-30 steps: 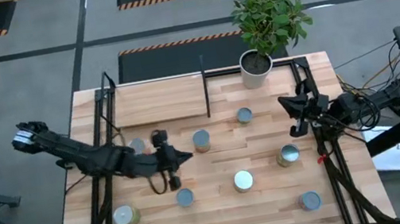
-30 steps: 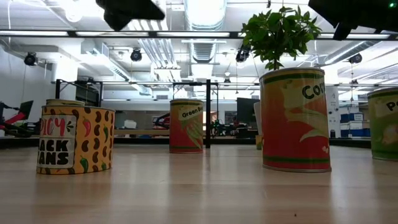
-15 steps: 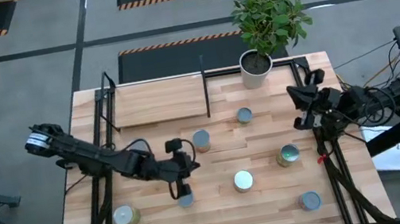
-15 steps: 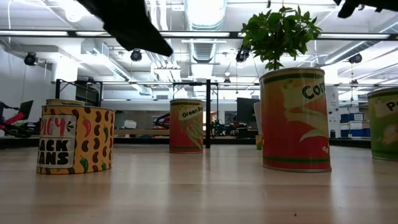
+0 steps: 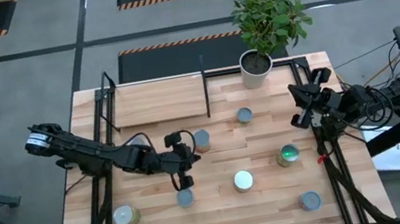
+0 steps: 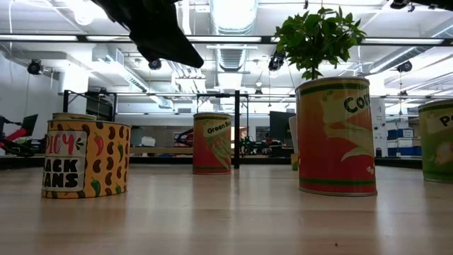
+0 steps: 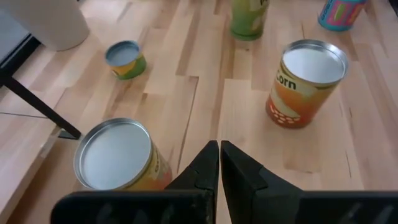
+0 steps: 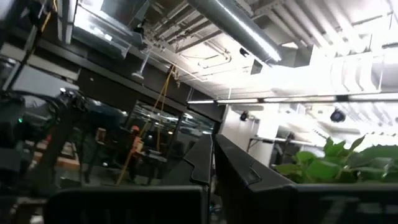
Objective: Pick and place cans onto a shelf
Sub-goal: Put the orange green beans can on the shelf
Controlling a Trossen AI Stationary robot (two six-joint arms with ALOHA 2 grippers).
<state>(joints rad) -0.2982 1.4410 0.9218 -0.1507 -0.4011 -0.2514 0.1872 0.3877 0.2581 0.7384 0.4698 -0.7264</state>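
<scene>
The left hand (image 5: 182, 165), shut and empty, had swung toward a can (image 5: 201, 140) at two o'clock; no can shelved yet.

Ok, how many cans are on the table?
8 cans: one near the left edge, one right of it, one beside the left gripper, one mid-table, one near the plant pot, two at right, one partly hidden by the left arm.

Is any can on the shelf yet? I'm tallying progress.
No: in the high view the shelf panel holds nothing, and the cans stand on the table.
</scene>
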